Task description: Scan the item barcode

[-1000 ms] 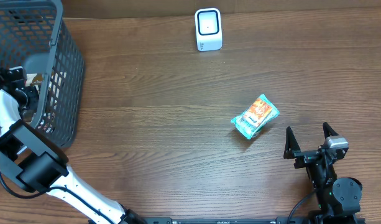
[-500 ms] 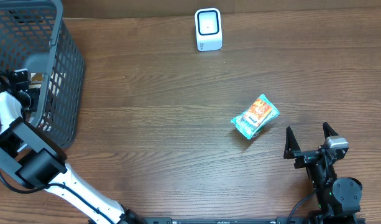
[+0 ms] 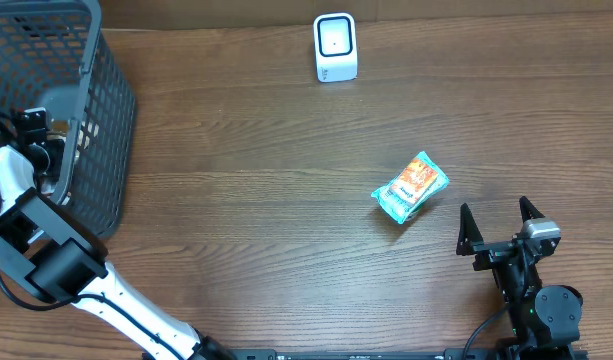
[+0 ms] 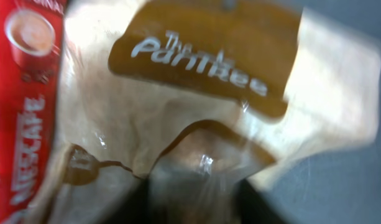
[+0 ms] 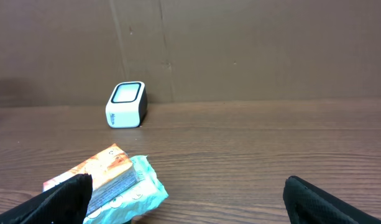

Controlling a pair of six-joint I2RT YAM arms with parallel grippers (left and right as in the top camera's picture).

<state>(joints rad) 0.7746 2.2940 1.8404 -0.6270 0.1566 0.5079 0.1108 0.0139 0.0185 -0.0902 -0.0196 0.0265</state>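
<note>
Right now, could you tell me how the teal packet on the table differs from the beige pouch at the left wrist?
The teal-and-orange packet lies alone on the table; the beige pouch lies beside a red Nescafe packet. The teal packet is brightly printed; the pouch carries a brown, white-lettered label. Both are soft-wrapped.

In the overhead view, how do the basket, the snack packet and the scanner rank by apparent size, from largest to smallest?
1. basket: clearly the largest.
2-3. snack packet and scanner: nearly alike; the packet seems slightly bigger, but I would not rank them firmly.
</note>
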